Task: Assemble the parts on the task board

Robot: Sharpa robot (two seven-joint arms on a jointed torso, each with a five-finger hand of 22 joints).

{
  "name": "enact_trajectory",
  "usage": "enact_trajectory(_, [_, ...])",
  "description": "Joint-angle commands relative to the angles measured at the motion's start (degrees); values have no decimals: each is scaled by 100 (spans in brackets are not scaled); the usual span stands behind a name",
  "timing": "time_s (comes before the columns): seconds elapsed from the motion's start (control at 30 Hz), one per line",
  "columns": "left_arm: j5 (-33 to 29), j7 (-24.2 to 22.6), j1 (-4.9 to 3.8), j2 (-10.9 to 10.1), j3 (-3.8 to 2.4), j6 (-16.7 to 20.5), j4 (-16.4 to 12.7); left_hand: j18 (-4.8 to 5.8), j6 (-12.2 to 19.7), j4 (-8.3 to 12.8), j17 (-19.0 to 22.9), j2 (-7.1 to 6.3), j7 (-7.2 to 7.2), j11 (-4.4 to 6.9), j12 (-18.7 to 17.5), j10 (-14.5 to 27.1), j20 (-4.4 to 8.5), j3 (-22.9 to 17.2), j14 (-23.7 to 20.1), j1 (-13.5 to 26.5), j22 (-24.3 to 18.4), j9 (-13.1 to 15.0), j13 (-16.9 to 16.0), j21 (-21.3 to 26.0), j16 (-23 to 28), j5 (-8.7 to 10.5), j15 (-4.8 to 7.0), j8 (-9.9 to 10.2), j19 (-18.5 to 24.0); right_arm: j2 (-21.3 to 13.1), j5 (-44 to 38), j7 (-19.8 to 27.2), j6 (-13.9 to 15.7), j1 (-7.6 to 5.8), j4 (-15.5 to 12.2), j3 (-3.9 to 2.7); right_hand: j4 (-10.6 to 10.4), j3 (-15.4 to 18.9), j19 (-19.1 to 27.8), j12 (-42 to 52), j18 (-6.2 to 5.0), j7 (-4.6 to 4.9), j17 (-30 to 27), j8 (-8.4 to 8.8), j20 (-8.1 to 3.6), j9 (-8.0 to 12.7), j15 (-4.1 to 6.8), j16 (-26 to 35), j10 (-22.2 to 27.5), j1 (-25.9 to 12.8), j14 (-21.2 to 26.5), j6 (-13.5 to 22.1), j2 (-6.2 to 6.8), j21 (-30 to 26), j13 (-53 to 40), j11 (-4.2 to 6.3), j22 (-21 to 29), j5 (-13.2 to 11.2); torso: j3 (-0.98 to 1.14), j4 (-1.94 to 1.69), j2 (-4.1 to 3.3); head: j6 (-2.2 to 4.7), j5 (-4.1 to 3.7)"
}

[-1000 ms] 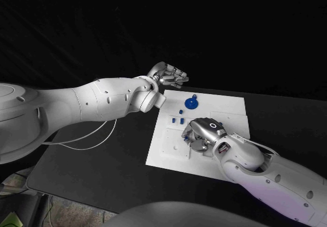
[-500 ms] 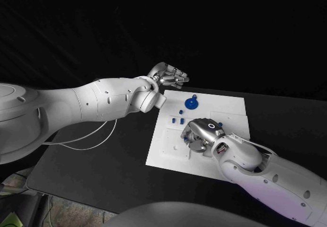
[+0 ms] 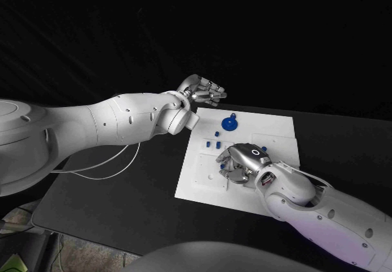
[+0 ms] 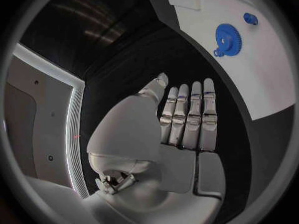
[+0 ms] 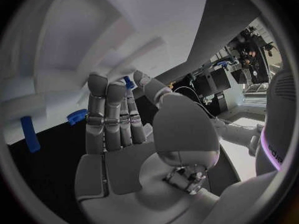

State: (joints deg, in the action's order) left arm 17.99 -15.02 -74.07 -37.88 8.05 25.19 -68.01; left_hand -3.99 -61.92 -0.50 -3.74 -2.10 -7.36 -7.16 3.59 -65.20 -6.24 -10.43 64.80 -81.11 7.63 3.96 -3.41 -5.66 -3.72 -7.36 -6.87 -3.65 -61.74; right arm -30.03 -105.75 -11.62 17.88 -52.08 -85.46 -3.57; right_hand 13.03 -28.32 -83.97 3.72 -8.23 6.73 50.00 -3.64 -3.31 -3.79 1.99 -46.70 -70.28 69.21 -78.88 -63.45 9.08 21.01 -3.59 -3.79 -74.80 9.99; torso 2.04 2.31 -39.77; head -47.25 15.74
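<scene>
The white task board (image 3: pixel 269 127) lies mid-table. A blue gear (image 3: pixel 230 123) sits near its far edge, with small blue pegs (image 3: pixel 213 145) nearer the middle. My right hand (image 3: pixel 239 162) hovers low over the board's centre, fingers curled down. In the right wrist view a small blue part (image 5: pixel 127 81) is pinched between thumb and finger, and another blue peg (image 5: pixel 29 133) and the gear (image 5: pixel 77 116) lie beyond. My left hand (image 3: pixel 203 90) is raised past the board's far left corner, fingers straight and holding nothing. The left wrist view shows the gear (image 4: pixel 228 40) on the board (image 4: pixel 249 69).
A thin white cable (image 3: pixel 106 167) loops on the black table (image 3: pixel 114 204) left of the board, under my left arm. The board's near left part is bare white with shallow recesses.
My right hand has stayed nearly in place over the board's centre. The left arm and the gear have not moved.
</scene>
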Motion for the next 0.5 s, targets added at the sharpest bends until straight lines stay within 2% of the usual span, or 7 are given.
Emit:
enact_trajectory(0.03, [-31, -22, -4, 5, -6, -76, -8, -85, 11, -16, -3, -15, 1, 2, -18, 24, 0, -22, -19, 38, 8, 4, 5, -13, 21, 18, -32, -1, 47, -22, 140, 4, 227, 7, -10, 3, 3, 144, -212, -16, -152, -31, -47, 4, 65, -4, -69, -25, 197, 38, 2, 55, 91, -185, 3, -47, 79, -17, 3, 3, 0, 8, -5])
enact_trajectory(0.1, [-31, -18, -4, 3, -6, -86, -7, -85, 11, -16, -3, -15, 1, 2, -18, 24, 0, -22, -19, 38, 8, 4, 5, -13, 21, 18, -32, -1, 47, -46, 150, -22, 346, 7, -30, 3, 9, 291, -217, -10, -196, -93, -109, 4, 87, -3, -71, -36, 221, 58, 15, 113, 101, -290, 0, -41, 148, 181, 6, 3, 0, 1, -17])
enact_trajectory(0.13, [-31, -17, -4, 2, -6, -91, -6, -85, 11, -16, -3, -15, 1, 2, -18, 24, 0, -22, -19, 38, 8, 4, 5, -13, 21, 18, -32, -1, 47, -60, 154, -38, 403, 7, -44, 4, 10, 355, -209, -9, -206, -72, -122, 3, 86, -2, -76, -31, 251, 4, 30, 138, 171, -356, -1, -52, 170, 557, 6, 3, 0, 1, -17])
enact_trajectory(0.17, [-31, -15, -4, 1, -6, -94, -6, -84, 12, -27, -4, -14, 3, 1, -18, 26, -1, -11, -17, 44, 5, 5, 5, -11, 20, 31, -32, -1, 46, -76, 158, -54, 457, 7, -60, 4, 23, 469, -201, 4, -218, -103, -154, 2, 99, -3, -89, -29, 338, 14, 41, 179, 176, -428, -2, -67, 205, 632, 4, 2, 1, 1, -24])
enact_trajectory(0.27, [-31, -11, -4, -3, -6, -103, -1, -84, 13, -26, -4, -16, 2, 3, -18, 25, -1, -8, -16, 42, 4, 4, 5, -11, 21, 44, -32, 0, 46, -125, 165, -88, 545, 7, -116, 3, 11, 876, -208, 37, -244, -131, -239, 3, 127, -5, -112, -50, 437, 83, 56, 200, 117, -495, -2, -92, 262, 662, 5, 3, 2, 0, -28])
enact_trajectory(0.37, [-32, -10, -4, -3, -6, -105, 14, -84, 13, -26, -4, -16, 2, 3, -18, 25, -1, -8, -16, 42, 4, 4, 5, -11, 21, 44, -32, 0, 46, -189, 166, -111, 616, 7, -184, 2, 64, 1021, -211, 41, -232, -135, -340, 1, 119, -5, -105, -86, 394, 102, 69, 167, 56, -505, -3, -75, 300, 637, 7, 9, 1, 14, -48])
enact_trajectory(0.5, [-34, -11, -4, -2, -6, -106, 33, -84, 13, -26, -4, -16, 2, 3, -18, 25, -1, -8, -16, 42, 4, 4, 5, -11, 21, 44, -32, 0, 46, -294, 199, -126, 669, 6, -291, -26, 65, 1015, -213, 42, -234, -135, -346, 2, 118, -5, -103, -94, 390, 97, 71, 159, 53, -502, -3, -73, 303, 611, 6, 12, 5, 47, -76])
